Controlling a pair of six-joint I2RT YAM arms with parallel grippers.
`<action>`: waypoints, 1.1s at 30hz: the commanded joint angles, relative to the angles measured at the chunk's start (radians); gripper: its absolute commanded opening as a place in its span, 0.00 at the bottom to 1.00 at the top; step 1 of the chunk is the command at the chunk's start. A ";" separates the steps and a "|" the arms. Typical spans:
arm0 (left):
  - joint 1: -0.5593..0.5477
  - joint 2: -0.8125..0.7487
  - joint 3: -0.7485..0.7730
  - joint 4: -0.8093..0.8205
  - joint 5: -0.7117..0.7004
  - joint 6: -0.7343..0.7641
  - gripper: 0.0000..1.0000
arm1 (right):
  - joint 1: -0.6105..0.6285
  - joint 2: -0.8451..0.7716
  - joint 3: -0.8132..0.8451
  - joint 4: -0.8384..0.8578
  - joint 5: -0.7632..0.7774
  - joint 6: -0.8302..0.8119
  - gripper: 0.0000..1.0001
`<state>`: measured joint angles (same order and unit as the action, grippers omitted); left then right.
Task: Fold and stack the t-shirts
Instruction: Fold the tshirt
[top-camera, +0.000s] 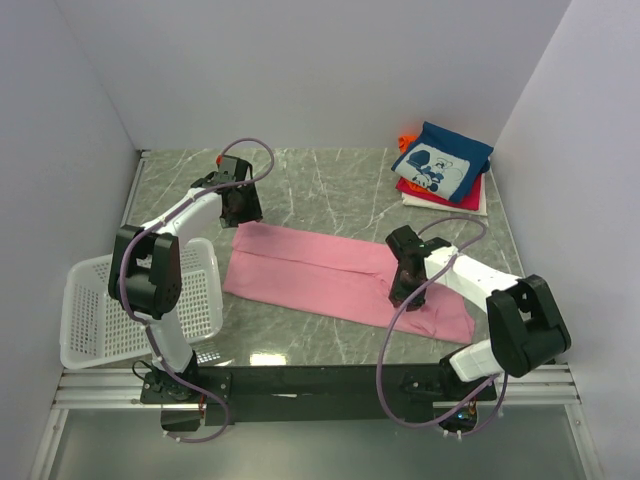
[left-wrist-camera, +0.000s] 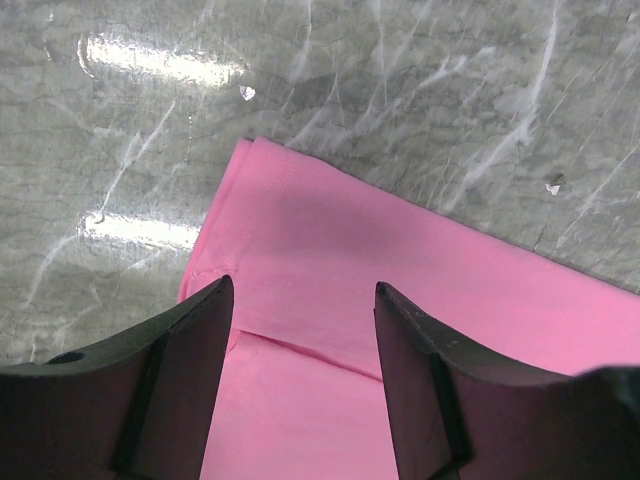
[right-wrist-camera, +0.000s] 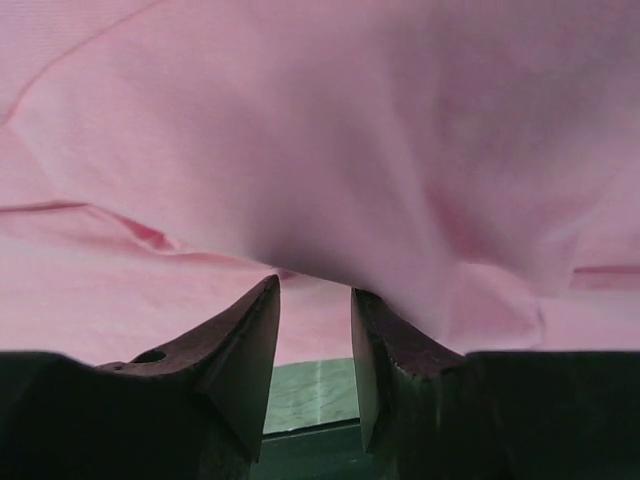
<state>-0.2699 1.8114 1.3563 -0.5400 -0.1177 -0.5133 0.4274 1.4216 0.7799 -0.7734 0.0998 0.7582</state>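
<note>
Pink t-shirt (top-camera: 330, 275) lies as a long strip mid-table; folded stack (top-camera: 443, 170) sits in the far right corner. Left gripper (left-wrist-camera: 303, 300) is released over the strip's far-left corner. Right gripper (right-wrist-camera: 315, 295) is half-apart against bunched cloth, can't tell if it's pinching. Risk: it catches one layer only and the fold skews.

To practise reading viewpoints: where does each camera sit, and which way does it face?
Top external: above, behind the arms, looking down on both arms, pink t-shirt, table.
Left wrist: on the left arm, facing down past left gripper onto the shirt's corner.
Right wrist: low, past right gripper, into pink cloth.
Shared: all show the pink t-shirt.
</note>
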 joint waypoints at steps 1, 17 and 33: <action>-0.003 0.000 -0.006 0.017 0.006 0.004 0.64 | -0.006 0.017 0.041 -0.056 0.095 0.020 0.42; 0.005 0.003 -0.017 0.023 0.010 0.007 0.64 | -0.042 0.072 0.081 -0.061 0.132 -0.028 0.23; 0.008 0.000 -0.020 0.025 0.010 0.007 0.64 | -0.139 0.014 0.105 -0.059 0.103 -0.062 0.00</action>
<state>-0.2653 1.8130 1.3426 -0.5354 -0.1173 -0.5129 0.3260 1.4876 0.8379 -0.8234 0.1783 0.7155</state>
